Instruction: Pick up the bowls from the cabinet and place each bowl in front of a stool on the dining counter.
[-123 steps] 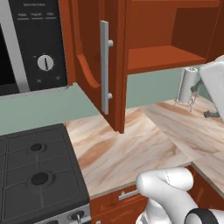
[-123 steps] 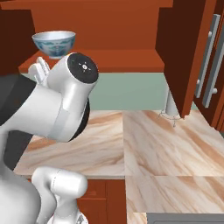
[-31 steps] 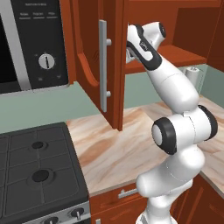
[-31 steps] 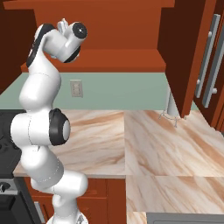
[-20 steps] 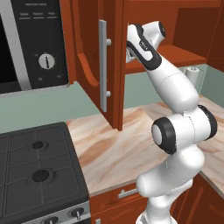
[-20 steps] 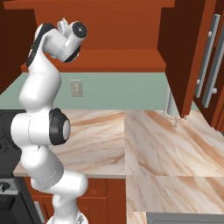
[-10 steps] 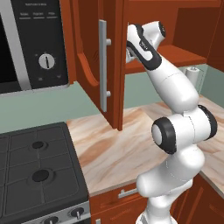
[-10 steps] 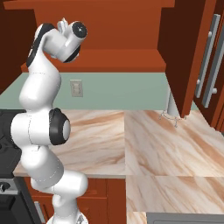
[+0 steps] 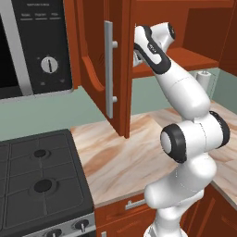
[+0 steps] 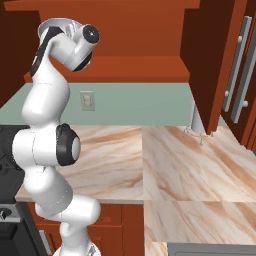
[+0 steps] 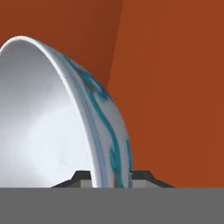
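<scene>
Straddling the blue-patterned bowl rim, pincer tips mostly hidden.

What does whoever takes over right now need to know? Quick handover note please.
Gripper: shut on the blue-patterned bowl, one finger inside the rim, one outside.
Location: arm reaches up into the open cabinet, its door swung wide; the bowl is at the cabinet's inner wall.
Done: door open, first bowl gripped.
Left: lift it out, carry it to the dining counter, set it before a stool; then fetch the second bowl. Whether the bowl is off the shelf cannot be told.
</scene>
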{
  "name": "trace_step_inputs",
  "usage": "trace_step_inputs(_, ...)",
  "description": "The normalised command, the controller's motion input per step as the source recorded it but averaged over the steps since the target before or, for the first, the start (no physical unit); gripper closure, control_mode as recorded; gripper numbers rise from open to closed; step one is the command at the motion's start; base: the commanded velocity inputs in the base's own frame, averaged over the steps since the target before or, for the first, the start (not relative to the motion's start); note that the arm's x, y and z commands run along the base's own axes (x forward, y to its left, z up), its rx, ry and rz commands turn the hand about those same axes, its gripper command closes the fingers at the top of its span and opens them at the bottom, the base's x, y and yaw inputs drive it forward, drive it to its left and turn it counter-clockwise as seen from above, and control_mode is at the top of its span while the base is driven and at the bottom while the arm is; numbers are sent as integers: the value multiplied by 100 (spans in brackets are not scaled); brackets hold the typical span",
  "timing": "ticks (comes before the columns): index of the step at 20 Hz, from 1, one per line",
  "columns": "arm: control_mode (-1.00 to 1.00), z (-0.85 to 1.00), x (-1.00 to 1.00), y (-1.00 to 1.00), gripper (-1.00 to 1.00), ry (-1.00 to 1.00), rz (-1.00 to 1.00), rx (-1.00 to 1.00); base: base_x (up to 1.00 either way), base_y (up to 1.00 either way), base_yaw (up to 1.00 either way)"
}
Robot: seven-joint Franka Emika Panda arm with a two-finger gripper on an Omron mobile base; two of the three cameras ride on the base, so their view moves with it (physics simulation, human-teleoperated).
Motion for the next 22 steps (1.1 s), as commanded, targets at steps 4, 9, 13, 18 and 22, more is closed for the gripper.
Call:
trace_step_inputs(4,-100,0,0,0,100,0,0,0,0,0,0)
trace_step_inputs(9,-100,0,0,0,100,1,0,0,0,0,0)
trace_step_inputs(13,-100,0,0,-3,100,1,0,0,0,0,0)
trace_step_inputs(18,-100,0,-14,-27,100,0,0,0,0,0,0)
trace_step_inputs(22,-100,0,-40,-55,100,0,-1,0,0,0,0)
